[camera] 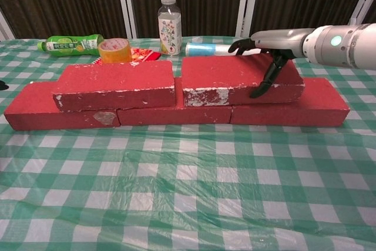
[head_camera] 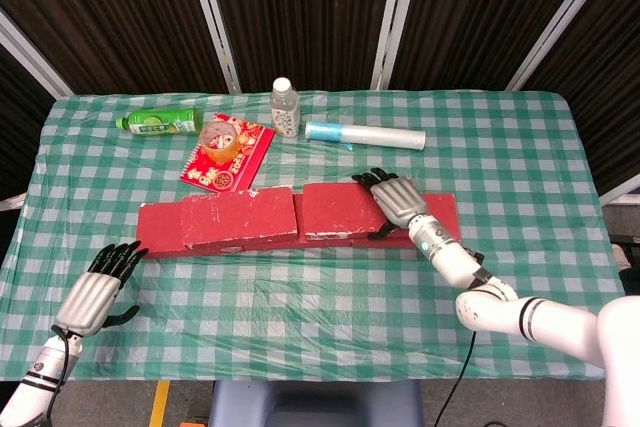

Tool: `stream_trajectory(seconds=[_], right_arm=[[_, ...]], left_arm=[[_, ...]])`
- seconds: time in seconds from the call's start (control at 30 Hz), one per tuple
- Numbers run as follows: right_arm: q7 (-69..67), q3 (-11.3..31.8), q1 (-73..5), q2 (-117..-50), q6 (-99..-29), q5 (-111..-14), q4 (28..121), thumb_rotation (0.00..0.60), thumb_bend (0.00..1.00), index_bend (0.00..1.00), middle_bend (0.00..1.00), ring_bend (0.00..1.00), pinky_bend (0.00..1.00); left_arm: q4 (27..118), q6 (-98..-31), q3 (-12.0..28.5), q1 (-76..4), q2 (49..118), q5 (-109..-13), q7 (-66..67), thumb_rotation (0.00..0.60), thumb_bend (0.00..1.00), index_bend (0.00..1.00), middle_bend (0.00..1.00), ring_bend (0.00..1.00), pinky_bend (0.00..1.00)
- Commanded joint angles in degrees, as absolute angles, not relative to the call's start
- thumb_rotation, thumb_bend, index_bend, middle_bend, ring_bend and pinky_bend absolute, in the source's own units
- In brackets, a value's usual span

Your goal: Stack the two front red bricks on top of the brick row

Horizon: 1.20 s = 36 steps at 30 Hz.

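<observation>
Nearest us, the left hand (head_camera: 92, 292) lies low on the near left of the table (head_camera: 320, 297), fingers spread a little and holding nothing, just short of the left end of the brick row (camera: 176, 113). The chest view catches only a fingertip of it

Next, the row itself, red bricks laid end to end across the middle of the checked cloth. On top sit the two stacked bricks: the left brick (camera: 114, 83) and the right brick (camera: 235, 77), side by side with only a thin gap between them, both lying flat and a touch askew on the row

Over on the right, the right hand (camera: 270, 42) lies flat across the top of the right brick near its right end, fingers stretched over the far edge, thumb (camera: 262, 83) hooked down the near face. Whether it's really squeezing or just resting there, I can't tell. From the head camera that same hand (head_camera: 395, 199) covers the brick's right end

Further back: a tape roll (camera: 114, 50) sitting on a red packet (head_camera: 228, 152), a green bottle (camera: 70, 44) on its side at far left, a clear bottle (camera: 168, 17) standing upright in the centre, and a blue-and-white roll (head_camera: 365, 135) lying to its right
</observation>
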<state>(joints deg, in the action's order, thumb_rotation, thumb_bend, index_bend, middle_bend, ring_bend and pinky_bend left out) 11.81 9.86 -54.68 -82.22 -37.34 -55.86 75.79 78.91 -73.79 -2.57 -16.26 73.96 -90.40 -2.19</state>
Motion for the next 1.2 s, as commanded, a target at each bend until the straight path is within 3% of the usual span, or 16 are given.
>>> stream_trajectory(seconds=[0.03,0.6,1.2], right_arm=[[12.41,9.73,-54.82,-82.11,-37.62,-55.31,76.12,0.6,0.12,0.18,0.2,0.13,0.32],[15.46,9.01,-55.52,-82.33,-38.8,-51.81,77.49,0.6,0.12,0.14,0.18,0.12,0.32],[19.75,7.97,-56.7,-82.25,-39.88,-46.5,78.89,0.6,0.06,0.02,0.12,0.07,0.31]], left_arm=[[78.89,-73.79,-2.57,-16.27,73.94,-90.41,-2.26,0.6,0.25,0.0,0.0,0.0,0.06],[79.03,-74.41,-2.62,-16.13,73.59,-90.85,-2.83,0.6,0.25,0.0,0.0,0.0,0.06],[79.1,-74.47,-2.64,-16.12,73.57,-90.99,-2.97,0.6,0.25,0.0,0.0,0.0,0.06]])
